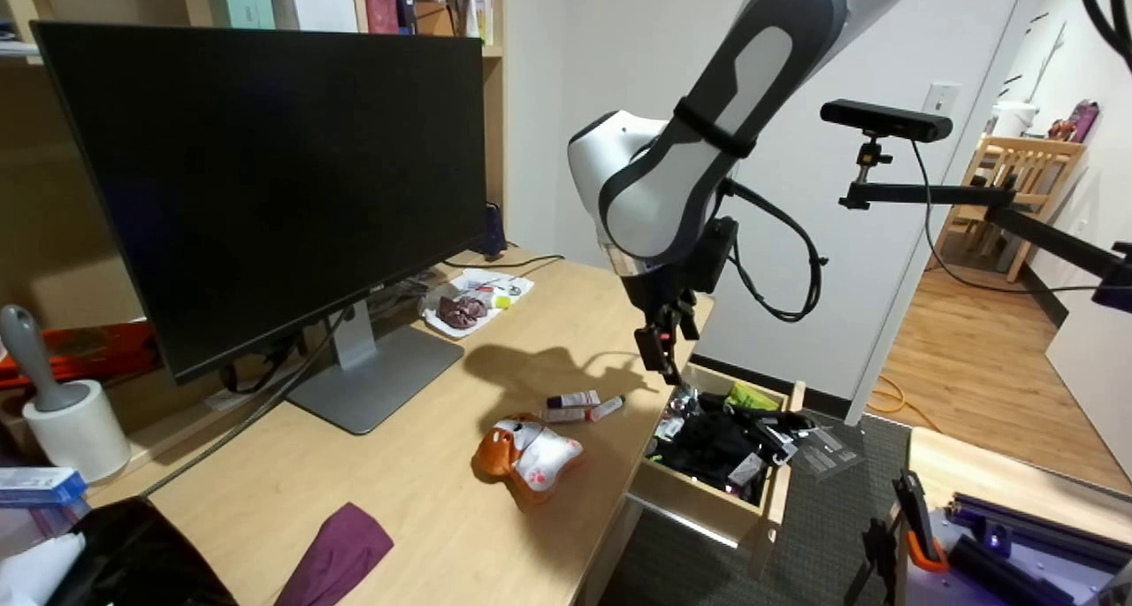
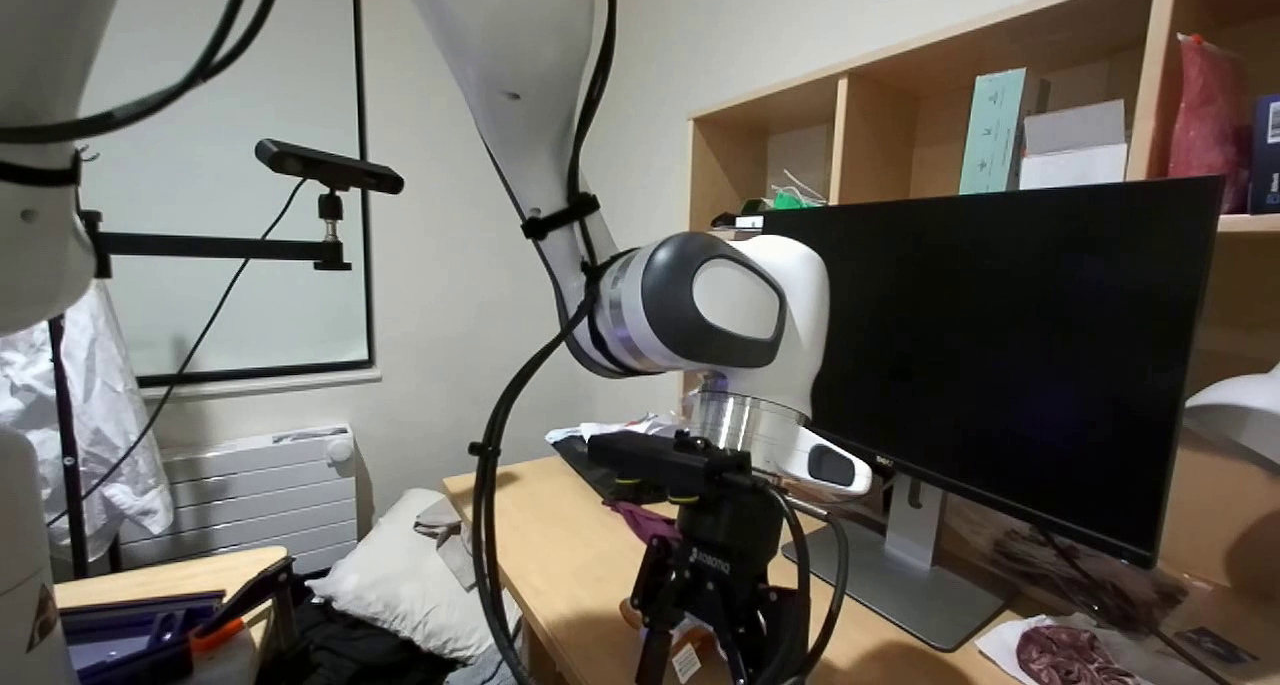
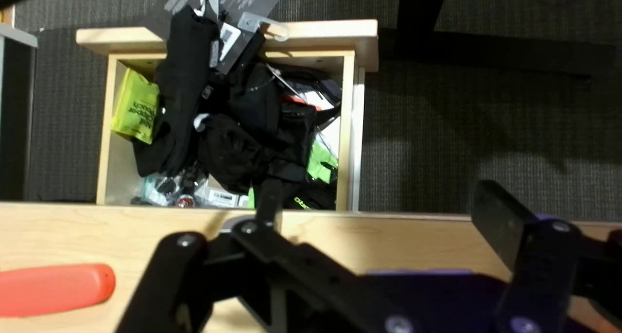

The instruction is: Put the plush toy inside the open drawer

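The plush toy, orange-brown and white with pink paw marks, lies on the desk near its front edge in an exterior view. Part of it shows behind my gripper in an exterior view. It is mostly out of the wrist view. The drawer is pulled out below the desk edge, filled with black items and a yellow-green pouch. Its pale front shows in the wrist view. My gripper is open and empty above the desk edge beside the drawer, apart from the toy. Its fingers stand wide in the wrist view.
Several small tubes lie between toy and drawer. A red-orange object lies on the desk. A purple cloth, a monitor and a white tray are on the desk. A packaging card juts over the drawer front.
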Motion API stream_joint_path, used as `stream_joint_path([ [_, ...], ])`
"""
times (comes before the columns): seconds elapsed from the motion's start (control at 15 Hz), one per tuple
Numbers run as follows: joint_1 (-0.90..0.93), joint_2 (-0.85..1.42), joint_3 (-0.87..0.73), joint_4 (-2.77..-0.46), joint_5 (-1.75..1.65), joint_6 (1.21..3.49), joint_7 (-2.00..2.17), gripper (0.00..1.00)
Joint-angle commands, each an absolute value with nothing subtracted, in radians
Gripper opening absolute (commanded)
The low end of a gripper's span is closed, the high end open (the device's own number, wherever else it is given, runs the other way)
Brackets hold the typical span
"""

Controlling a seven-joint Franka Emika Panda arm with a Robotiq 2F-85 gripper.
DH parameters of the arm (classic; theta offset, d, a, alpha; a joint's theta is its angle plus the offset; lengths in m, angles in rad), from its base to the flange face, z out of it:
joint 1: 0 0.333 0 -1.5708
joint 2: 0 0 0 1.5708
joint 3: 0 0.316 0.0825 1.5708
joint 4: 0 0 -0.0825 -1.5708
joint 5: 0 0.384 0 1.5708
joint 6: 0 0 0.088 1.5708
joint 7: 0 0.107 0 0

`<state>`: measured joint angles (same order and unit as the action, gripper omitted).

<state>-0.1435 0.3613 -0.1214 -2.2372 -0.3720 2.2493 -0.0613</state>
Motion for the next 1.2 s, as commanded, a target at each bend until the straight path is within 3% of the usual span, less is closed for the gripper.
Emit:
stream_joint_path([
  [0.0, -0.094, 0.367, -0.088, -2.293, -0.394, 2.394, -0.089, 1.0],
  [0.47, 0.075, 0.377, -0.078, -2.36, -0.464, 2.66, 0.029, 1.0],
  [0.87, 0.092, 0.445, -0.04, -2.283, -0.261, 2.615, 0.131, 1.0],
  [1.07, 0.1, 0.462, -0.038, -2.23, -0.215, 2.459, 0.097, 1.0],
  [1.13, 0.101, 0.446, -0.049, -2.27, -0.242, 2.543, 0.107, 1.0],
])
